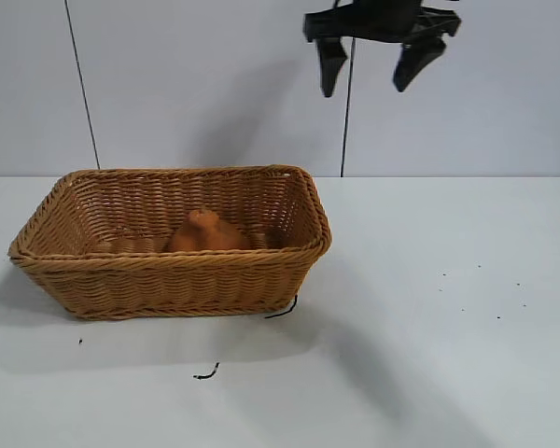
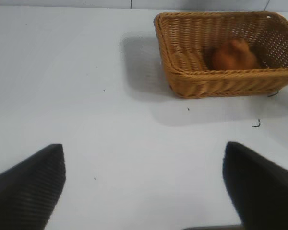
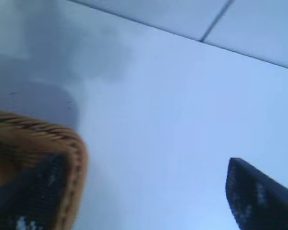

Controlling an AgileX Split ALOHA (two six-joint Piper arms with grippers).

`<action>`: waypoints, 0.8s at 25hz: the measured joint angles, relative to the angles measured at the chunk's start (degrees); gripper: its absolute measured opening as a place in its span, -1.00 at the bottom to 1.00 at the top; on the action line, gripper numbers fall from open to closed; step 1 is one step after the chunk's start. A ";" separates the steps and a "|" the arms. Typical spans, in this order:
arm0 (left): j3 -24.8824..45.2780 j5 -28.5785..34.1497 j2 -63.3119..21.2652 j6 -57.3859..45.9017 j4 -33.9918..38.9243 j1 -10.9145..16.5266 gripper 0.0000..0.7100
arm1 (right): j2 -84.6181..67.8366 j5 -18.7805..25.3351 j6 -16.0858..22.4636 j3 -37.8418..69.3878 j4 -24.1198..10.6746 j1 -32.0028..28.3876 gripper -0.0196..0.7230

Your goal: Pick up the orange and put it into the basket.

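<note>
Exterior view shows the orange (image 1: 205, 233) lying on the floor of the basket (image 1: 168, 275), a little toward three o'clock of the basket's middle: a matte, dimpled fruit with a rounded body narrowing to a knobby top. The basket is a rectangular tan-brown wicker piece with flaring woven sides and a braided rim, standing on the white table (image 1: 429, 327) at about nine o'clock of the scene. Two short dark strands lie on the table just off its near side, and small dark specks dot the table toward three o'clock.

At twelve o'clock, high above the basket's right end, the right gripper (image 1: 373, 65) hangs with its black fingers spread wide, holding and touching nothing. In the left wrist view, the left gripper (image 2: 144, 187) is likewise wide open and empty above bare table, well apart from the basket.
</note>
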 joint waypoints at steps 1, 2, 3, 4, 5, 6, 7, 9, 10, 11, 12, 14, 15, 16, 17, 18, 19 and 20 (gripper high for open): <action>0.00 0.00 0.00 0.00 0.00 0.00 0.80 | 0.00 0.00 0.00 0.00 0.06 -0.58 0.82; 0.00 0.00 0.00 0.00 0.00 0.00 0.80 | 0.00 0.04 0.00 0.00 0.23 -1.09 0.82; 0.00 0.00 0.00 0.00 0.00 0.00 0.80 | 0.00 0.04 0.00 0.00 0.34 -1.45 0.82; 0.00 0.00 0.00 0.00 0.00 0.00 0.80 | 0.00 0.04 0.00 0.08 0.56 -1.75 0.82; 0.00 0.00 0.00 0.00 0.00 0.00 0.80 | -0.17 -0.02 0.00 0.59 0.79 -1.93 0.82; 0.00 0.00 0.00 0.00 0.00 0.00 0.80 | -0.60 -0.02 0.00 1.45 1.19 -2.00 0.82; 0.00 0.00 0.00 0.00 0.00 0.00 0.80 | -1.11 -0.07 -0.25 2.93 1.72 -2.09 0.82; 0.00 0.00 0.00 0.00 0.00 0.00 0.80 | -2.69 -0.12 -1.27 7.23 2.19 -2.09 0.82; 0.00 0.00 0.00 0.00 0.00 0.00 0.80 | -3.69 -0.08 -1.73 9.43 2.64 -2.09 0.82; 0.00 0.00 0.00 0.00 0.00 0.00 0.80 | -5.07 -0.07 -1.95 12.35 2.77 -2.09 0.82; 0.00 0.00 0.00 0.00 0.00 0.00 0.80 | -6.38 -0.14 -1.94 15.52 2.94 -2.09 0.82; 0.00 0.00 0.00 0.00 0.00 0.00 0.80 | -10.26 -0.14 -2.11 21.77 2.95 -2.09 0.82; 0.00 0.00 0.00 0.00 0.00 0.00 0.80 | -12.46 -0.19 -2.10 25.44 3.00 -2.09 0.82; 0.00 0.00 0.00 0.00 0.00 0.00 0.80 | -14.50 -0.19 -2.10 29.23 3.00 -2.09 0.82; 0.00 0.00 0.00 0.00 0.00 0.00 0.80 | -17.03 -0.19 -2.10 32.50 3.02 -2.09 0.82; 0.00 -0.07 0.00 0.00 0.00 0.00 0.80 | -19.75 -0.19 -2.18 36.51 3.02 -2.09 0.82; 0.00 -0.07 0.00 0.00 0.00 0.00 0.80 | -22.60 -0.19 -2.31 40.54 3.07 -2.09 0.82; 0.00 -0.01 0.00 0.00 0.00 0.00 0.80 | -25.13 -0.19 -2.35 43.89 3.14 -2.09 0.82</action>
